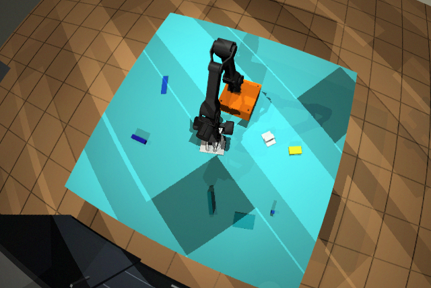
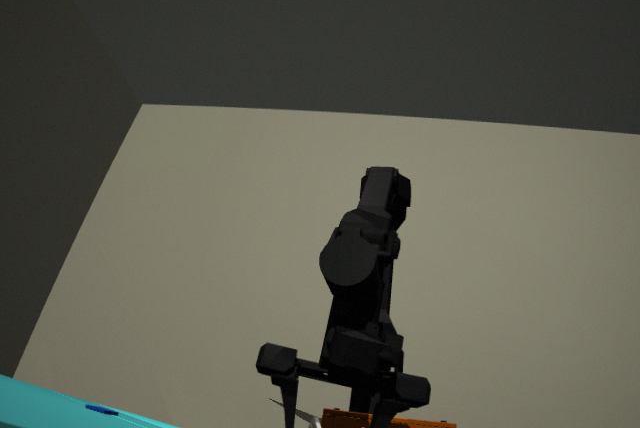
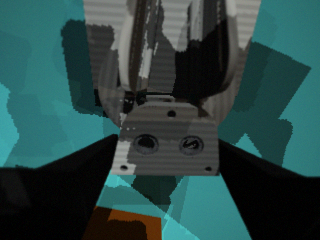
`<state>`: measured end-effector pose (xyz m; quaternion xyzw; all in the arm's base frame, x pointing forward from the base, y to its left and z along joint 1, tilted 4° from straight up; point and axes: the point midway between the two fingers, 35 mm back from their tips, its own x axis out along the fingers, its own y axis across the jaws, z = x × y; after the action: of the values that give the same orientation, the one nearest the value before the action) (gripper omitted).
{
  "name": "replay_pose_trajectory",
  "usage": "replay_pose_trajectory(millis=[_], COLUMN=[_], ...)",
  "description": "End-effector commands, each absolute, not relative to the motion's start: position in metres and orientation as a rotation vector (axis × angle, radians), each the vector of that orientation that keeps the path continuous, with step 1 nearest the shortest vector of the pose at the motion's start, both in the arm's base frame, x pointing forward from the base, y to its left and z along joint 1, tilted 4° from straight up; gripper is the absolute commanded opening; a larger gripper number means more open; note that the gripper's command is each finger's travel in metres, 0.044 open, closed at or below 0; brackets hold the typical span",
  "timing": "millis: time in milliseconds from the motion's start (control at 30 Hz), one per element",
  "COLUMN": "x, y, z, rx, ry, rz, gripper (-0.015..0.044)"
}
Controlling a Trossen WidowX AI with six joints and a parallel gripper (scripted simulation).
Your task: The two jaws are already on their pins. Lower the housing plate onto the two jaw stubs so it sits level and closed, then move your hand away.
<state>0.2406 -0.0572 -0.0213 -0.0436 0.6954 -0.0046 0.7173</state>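
The housing plate (image 3: 169, 131) is a grey plate with two large round holes. My gripper (image 3: 165, 141) is shut on it, one finger at each side edge. Both holes look dark inside, with a pale mark in the right one. The two curved jaws, left (image 3: 129, 55) and right (image 3: 231, 55), stand side by side beyond the plate, over a pale ribbed base (image 3: 247, 22) (image 1: 206, 151). The plate overlaps the jaws' near ends. The stubs and any gap beneath the plate are hidden. In the exterior view the fingertips are cut off by the lower edge.
A large orange box (image 1: 245, 95) (image 3: 127, 225) (image 2: 356, 418) stands close behind the gripper. A white block (image 1: 268, 138) and a yellow block (image 1: 295, 150) lie to the right. Blue bars (image 1: 164, 85) (image 1: 139, 138) lie left. A teal bar (image 1: 209, 201) and teal slab (image 1: 243, 220) lie toward the front.
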Motion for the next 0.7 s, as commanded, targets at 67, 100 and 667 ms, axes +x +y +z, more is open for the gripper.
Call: replay_pose_trajectory(millis=[67, 100, 667], x=[0.2397, 0.2397, 0.2397], y=[-0.0577, -0.0577, -0.0578], z=[-0.0235, -0.0235, -0.0260], rx=[-0.102, -0.102, -0.102], ry=[1.546, 1.546, 1.546], rz=[-0.009, -0.009, -0.008], gripper=[0.0351, 0.0351, 0.0351])
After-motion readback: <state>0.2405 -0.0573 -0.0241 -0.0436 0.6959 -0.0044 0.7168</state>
